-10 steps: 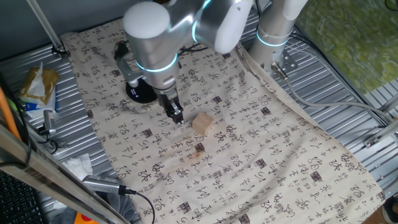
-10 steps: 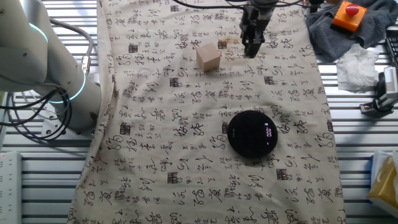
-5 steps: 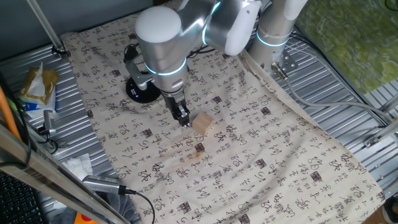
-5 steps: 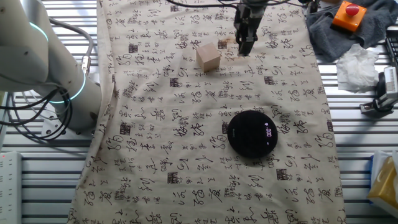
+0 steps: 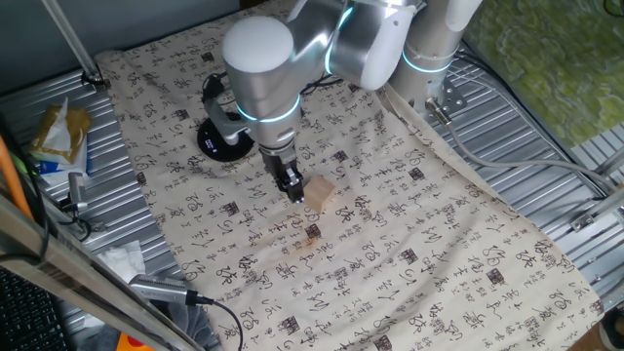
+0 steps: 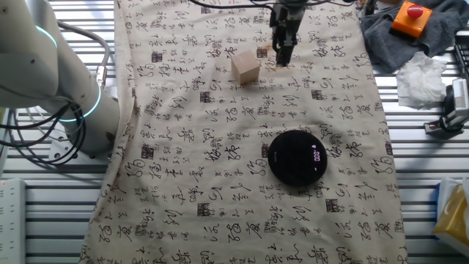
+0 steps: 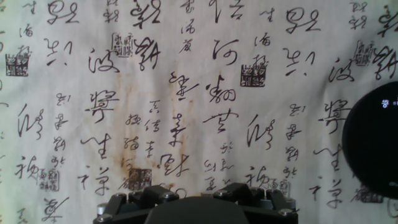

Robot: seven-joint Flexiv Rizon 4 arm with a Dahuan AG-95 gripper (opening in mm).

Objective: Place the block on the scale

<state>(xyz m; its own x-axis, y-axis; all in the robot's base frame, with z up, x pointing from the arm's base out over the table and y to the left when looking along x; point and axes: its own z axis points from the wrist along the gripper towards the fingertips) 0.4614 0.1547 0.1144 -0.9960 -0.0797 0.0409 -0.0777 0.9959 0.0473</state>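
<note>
pale tan wood: that's your block (image 5: pixel 320 193), sitting on the printed cloth (image 5: pixel 409 234) near frame centre in one fixed view, and in the upper middle of the other fixed view (image 6: pixel 245 67). it's resting flat on the cloth, nothing gripping it.

your gripper (image 5: pixel 293 188) hangs just left of the block in one fixed view, tips close to the cloth. in the other fixed view the gripper (image 6: pixel 281 55) shows just right of the block, w/ a narrow strip of cloth between them, so beside it, not around it. the fingers look drawn together in both fixed views, nothing between them. hand view only gives you the gripper body along the bottom edge, tips not visible, and the block doesn't show there at all.

the scale (image 6: pixel 297 157) is the black disc in the lower centre-right of the other fixed view, white readout near its right rim, well apart from the block. in one fixed view you see it (image 5: pixel 220 146) upper left of centre, partly hidden behind the arm (image 5: pixel 263 68). in the hand view its edge (image 7: pixel 373 143) cuts in at the right side of the frame.

a small brown stain (image 5: pixel 312 232) sits on the cloth just below the block in one fixed view.
</note>
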